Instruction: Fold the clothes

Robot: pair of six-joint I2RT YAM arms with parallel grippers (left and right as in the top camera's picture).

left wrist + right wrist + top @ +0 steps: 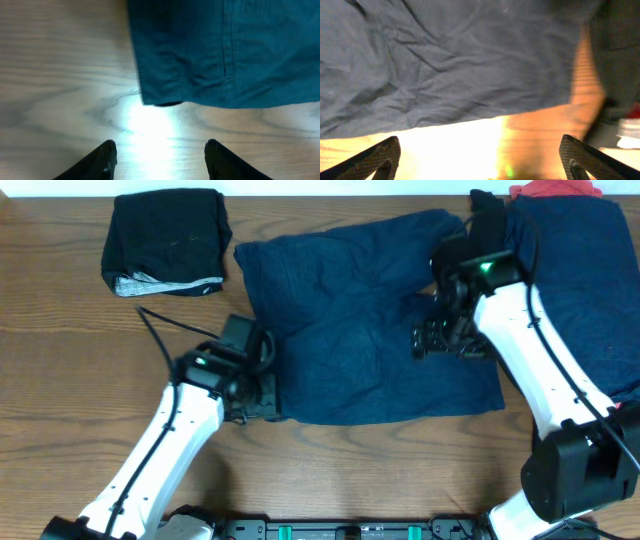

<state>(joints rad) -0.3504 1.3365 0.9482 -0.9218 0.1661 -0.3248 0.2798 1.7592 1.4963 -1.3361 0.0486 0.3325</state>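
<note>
Evidently the fold has not started: the navy shorts lie spread flat on the table [60, 350], and both arms are placed for a first grasp. The left pincer [262, 395] hangs with its jaws apart and empty; in the left wrist view the shorts' corner [150, 100] lies just ahead of it, a little left of centre, with bare wood between fingertips and cloth. The right pincer [440, 340] is also spread wide and holds nothing; from its own camera the cloth fills the space ahead, and the hem runs across near the fingertips, though I cannot tell whether it touches. The next move, as I judge it, calls for the left pincer to ease forward and down, so one finger slides under the corner before it pinches, while the right one takes the hem on its side. A folded black garment [165, 240] lies well beyond the left pincer, and a pile [580, 280] of clothes sits just outside the right one.
</note>
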